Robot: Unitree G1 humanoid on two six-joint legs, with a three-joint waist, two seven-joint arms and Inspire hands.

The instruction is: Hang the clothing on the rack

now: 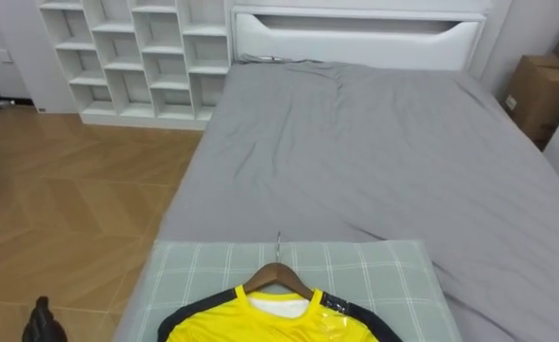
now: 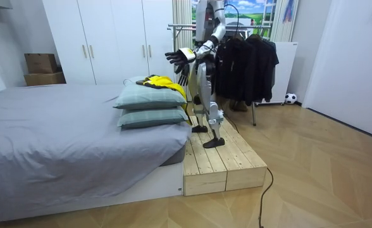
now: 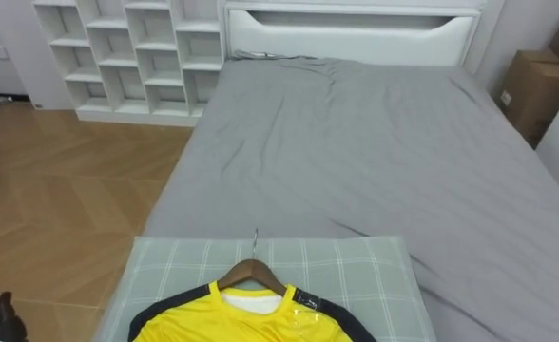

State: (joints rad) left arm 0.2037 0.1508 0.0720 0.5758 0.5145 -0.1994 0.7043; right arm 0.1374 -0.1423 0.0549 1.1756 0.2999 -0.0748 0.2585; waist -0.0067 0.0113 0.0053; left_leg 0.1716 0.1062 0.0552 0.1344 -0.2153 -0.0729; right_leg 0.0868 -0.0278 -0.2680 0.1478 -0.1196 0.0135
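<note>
Two hands out above the pillows: left hand (image 2: 178, 57) spread wide, holding nothing; right hand (image 2: 185, 76) lower, grip impossible to tell; yellow shirt (image 1: 260, 321) on wooden hanger (image 1: 281, 275), lying on stacked pillows (image 1: 384, 275), grey bed (image 1: 375, 142) beyond

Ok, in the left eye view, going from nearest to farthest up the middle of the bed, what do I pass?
Yellow shirt with black shoulders, wooden hanger with a metal hook in its collar, pale green checked pillow, grey bedspread, white headboard.
</note>
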